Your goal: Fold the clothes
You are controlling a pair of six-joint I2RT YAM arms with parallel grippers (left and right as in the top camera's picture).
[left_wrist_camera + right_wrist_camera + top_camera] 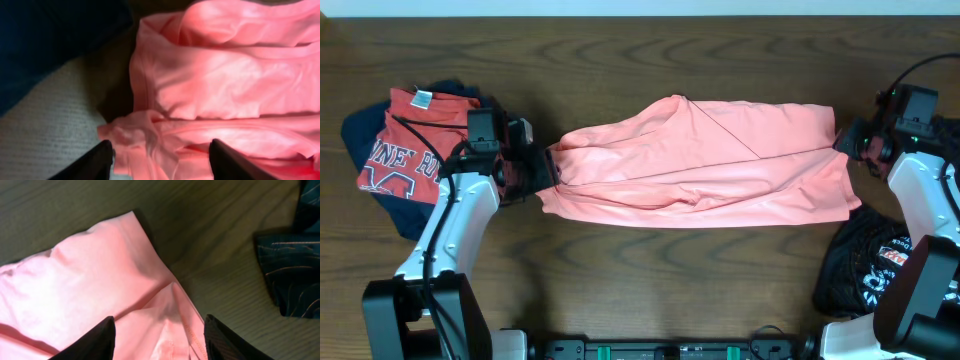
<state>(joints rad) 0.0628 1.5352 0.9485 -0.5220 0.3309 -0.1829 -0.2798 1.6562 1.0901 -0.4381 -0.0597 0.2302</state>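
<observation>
Symmetry matters: left gripper (pixel 159 159) and right gripper (pixel 158 339), both spread wide, holding nothing, should pinch the pink garment (pixel 700 165) at its 2 ends evenly.

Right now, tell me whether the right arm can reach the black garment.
Probably yes. The black garment lies uncovered near the right gripper, which sits open at a corner of the pink shirt. Its own forearm crosses part of it.

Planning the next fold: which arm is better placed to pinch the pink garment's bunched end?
Left. The left gripper is open, straddling the bunched fabric at the pink garment's left end. The right gripper sits at the opposite, flatter end.
</observation>
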